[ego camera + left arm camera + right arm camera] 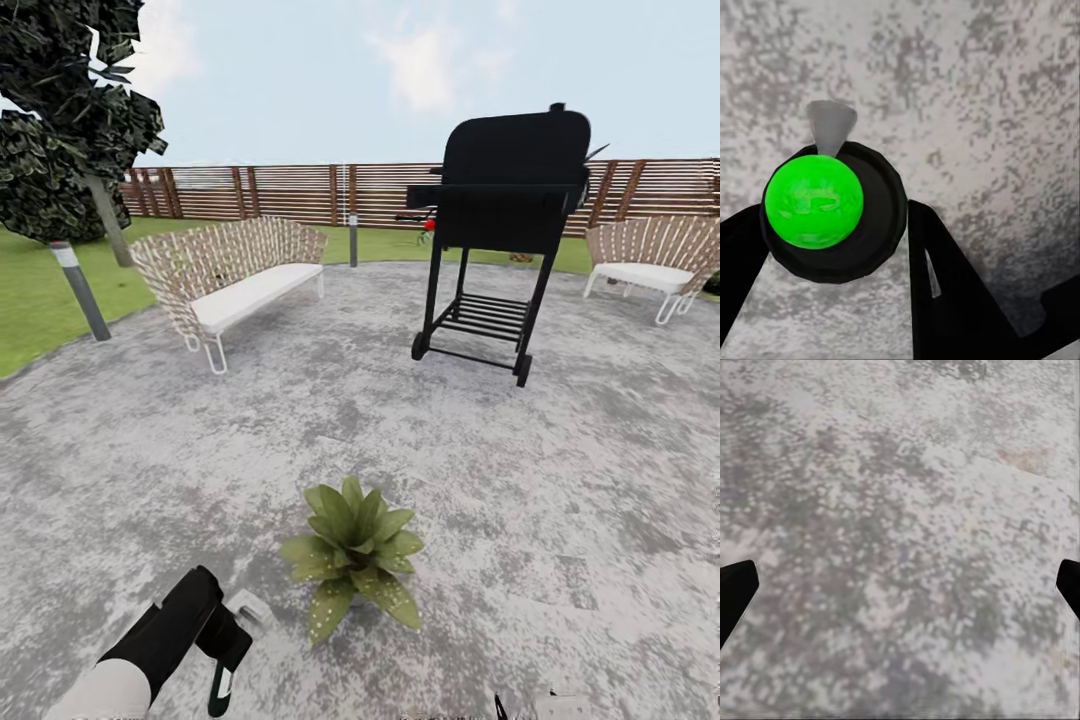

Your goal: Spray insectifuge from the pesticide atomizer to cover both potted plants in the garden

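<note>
The pesticide atomizer (825,202) is clamped between the fingers of the left gripper (225,655), just beside the potted plant (352,555), whose leaves are dotted with whitish insectifuge (325,618). The right gripper (900,585) is held spread wide over the stone patio (560,500).

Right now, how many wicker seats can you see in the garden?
2. One wicker bench stands at the patio's left edge, near the tree. The other wicker seat stands at the far right, beyond the black grill. More may stand outside the picture.
</note>
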Tool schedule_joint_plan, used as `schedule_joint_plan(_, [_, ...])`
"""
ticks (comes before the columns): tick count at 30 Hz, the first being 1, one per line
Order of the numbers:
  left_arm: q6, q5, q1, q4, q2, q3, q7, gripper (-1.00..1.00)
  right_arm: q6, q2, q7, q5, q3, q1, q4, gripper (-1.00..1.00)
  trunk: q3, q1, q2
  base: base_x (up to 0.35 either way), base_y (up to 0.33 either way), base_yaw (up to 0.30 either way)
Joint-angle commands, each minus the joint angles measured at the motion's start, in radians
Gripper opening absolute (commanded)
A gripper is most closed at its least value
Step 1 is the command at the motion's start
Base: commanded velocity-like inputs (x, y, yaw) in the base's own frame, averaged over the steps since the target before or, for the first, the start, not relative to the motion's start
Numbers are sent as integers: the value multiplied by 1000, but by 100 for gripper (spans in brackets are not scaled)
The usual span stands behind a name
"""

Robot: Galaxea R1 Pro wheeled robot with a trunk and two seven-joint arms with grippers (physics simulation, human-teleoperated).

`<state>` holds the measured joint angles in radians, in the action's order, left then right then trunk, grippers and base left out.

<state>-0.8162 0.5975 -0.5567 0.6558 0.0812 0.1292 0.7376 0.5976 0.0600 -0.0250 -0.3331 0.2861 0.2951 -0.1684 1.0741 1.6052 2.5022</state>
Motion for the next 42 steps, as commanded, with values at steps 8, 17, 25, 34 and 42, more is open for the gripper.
schedule_joint_plan(8, [0, 14, 0, 1, -5, 11, 11, -100, 4, 0, -4, -11, 7, 1, 1, 100, 1, 0, 0, -57, 306, -292])
schedule_joint_plan(17, [1, 13, -15, 5, -1, 12, 12, -100, 4, 0, -4, -10, 7, 1, 1, 100, 1, 0, 0, -9, 217, -255])
schedule_joint_plan(25, [-1, 90, -173, 4, 0, 22, 144, -100, 4, 0, -4, -10, 7, 1, 1, 100, 1, 0, 0, 0, 4, -14])
schedule_joint_plan(34, [1, 277, -182, 5, -11, 36, 335, -100, 4, 0, -4, -9, 8, 1, 0, 100, 1, 0, 0, -13, 14, -2])
schedule_joint_plan(42, [-7, 281, -189, 5, -13, 32, 336, -100, 4, 0, -4, -9, 8, 1, 1, 100, 1, 0, 0, -59, 272, -255])
